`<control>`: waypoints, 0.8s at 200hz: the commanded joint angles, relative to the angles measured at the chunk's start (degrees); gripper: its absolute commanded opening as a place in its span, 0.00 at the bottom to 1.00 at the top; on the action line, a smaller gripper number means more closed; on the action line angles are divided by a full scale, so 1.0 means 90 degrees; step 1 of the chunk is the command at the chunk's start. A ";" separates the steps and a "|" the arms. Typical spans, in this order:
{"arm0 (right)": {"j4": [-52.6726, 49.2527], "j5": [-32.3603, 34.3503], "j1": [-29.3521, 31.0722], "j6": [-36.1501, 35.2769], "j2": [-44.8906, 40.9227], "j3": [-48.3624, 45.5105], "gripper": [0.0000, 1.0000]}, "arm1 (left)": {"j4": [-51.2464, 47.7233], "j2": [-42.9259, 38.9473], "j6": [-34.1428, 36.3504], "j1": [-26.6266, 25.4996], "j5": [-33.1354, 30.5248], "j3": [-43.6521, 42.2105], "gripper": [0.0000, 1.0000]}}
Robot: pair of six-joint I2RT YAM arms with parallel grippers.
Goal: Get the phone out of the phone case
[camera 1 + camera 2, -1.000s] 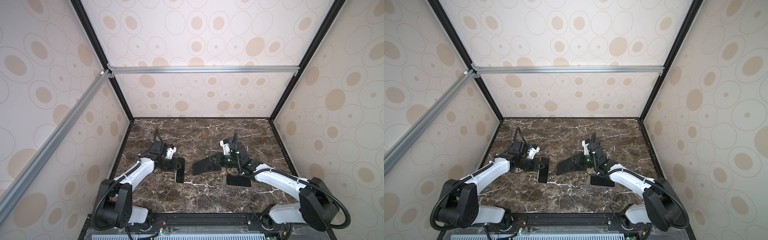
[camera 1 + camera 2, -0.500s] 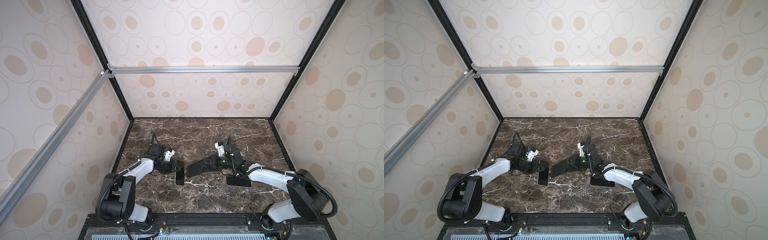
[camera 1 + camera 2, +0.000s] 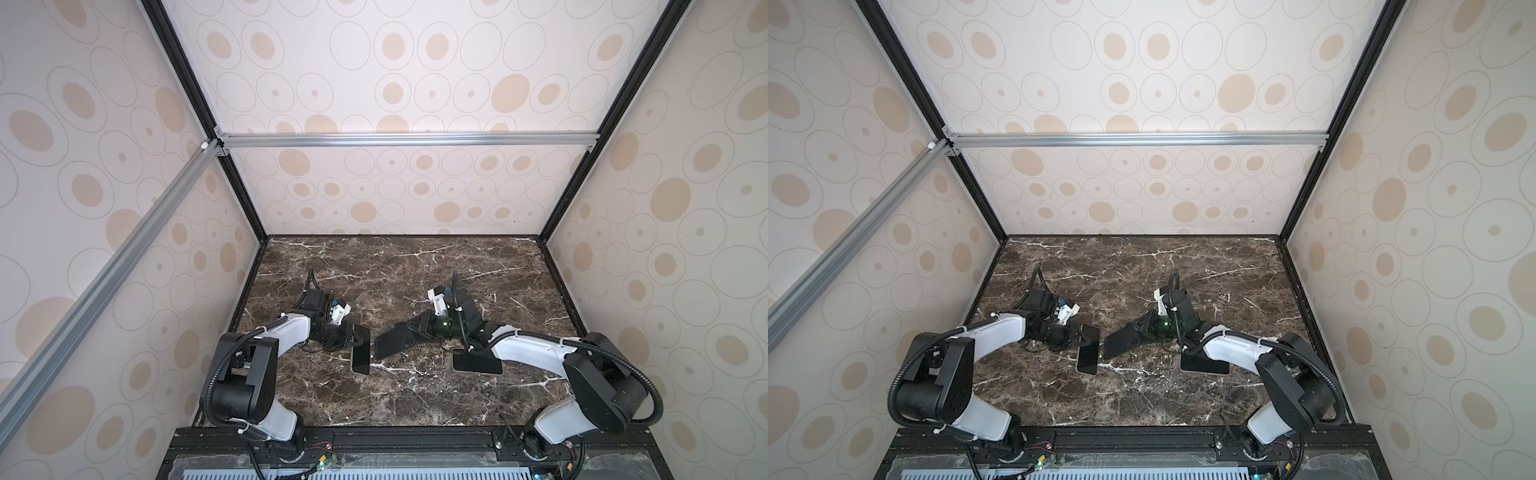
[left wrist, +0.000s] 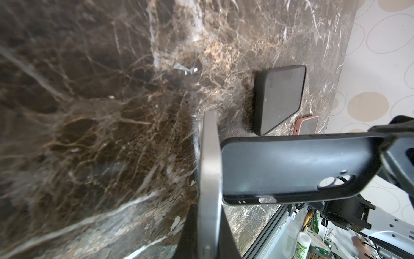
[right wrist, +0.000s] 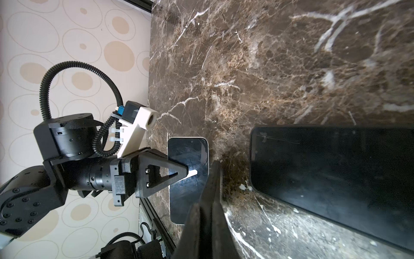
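Observation:
The phone is bare, with a silver edge and a dark screen, and stands on edge just above the marble. My left gripper is shut on it. In the left wrist view the phone shows edge-on between the jaws. The black phone case is empty, its inside and camera cut-out showing. My right gripper is shut on it and holds it tilted, its free end a small gap from the phone. In the right wrist view the case runs edge-on between the jaws, with the phone beyond.
A second black-cased phone lies flat on the marble table under the right arm. A pink-cased phone lies behind it near the right wall. Patterned walls close in the table on three sides.
The right gripper has carried the case to the left, closer to the phone. The left gripper has shifted slightly toward the front with the phone. Both grips are unchanged.

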 commanded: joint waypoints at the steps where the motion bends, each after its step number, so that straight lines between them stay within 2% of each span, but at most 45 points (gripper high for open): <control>1: -0.0077 0.0002 0.0032 0.0175 0.0169 0.0226 0.00 | -0.0014 0.0116 0.0100 0.0101 -0.0119 0.0195 0.17; 28: -0.0185 0.0025 0.0026 0.0165 0.0298 0.0335 0.00 | -0.0051 0.0185 0.0108 0.0195 -0.0300 0.0178 0.32; 49: -0.0140 -0.0022 0.0028 0.0220 0.0425 0.0378 0.00 | -0.0085 0.0224 0.0138 0.0275 -0.0422 0.0158 0.41; 113: -0.0335 0.0104 0.0024 0.0077 0.0321 0.0400 0.00 | -0.0398 0.0070 0.0162 0.0417 -0.1088 0.0205 0.52; 144: -0.0981 0.0190 -0.0036 -0.0453 -0.0233 0.0566 0.00 | -0.0800 -0.0385 0.0299 0.0497 -0.1665 0.0579 0.57; 160: -0.1251 -0.0126 -0.0153 -0.0795 -0.0513 0.0766 0.00 | -0.0769 -0.0772 0.0464 0.0480 -0.1551 0.0856 0.58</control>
